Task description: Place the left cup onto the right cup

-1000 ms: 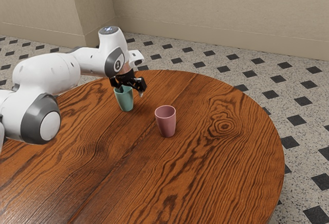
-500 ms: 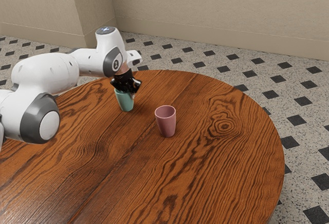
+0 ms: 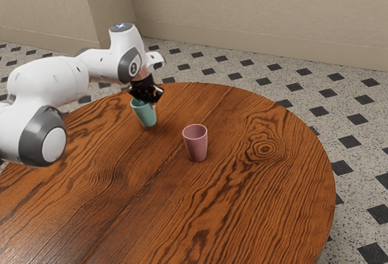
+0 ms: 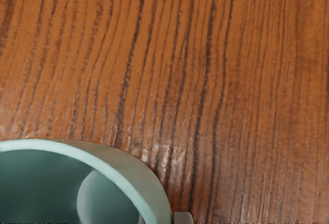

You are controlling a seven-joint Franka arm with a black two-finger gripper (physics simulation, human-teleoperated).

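Green cup (image 3: 145, 116) in pincer (image 3: 144, 99) (by rim)

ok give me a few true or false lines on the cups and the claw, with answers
1. The claw is shut on the rim of the green cup. True.
2. The pink cup lies on its side. False: it stands upright on the table.
3. The green cup sits on the pink cup. False: they are apart, the green one toward the exterior view's left.
4. The green cup is empty. True.
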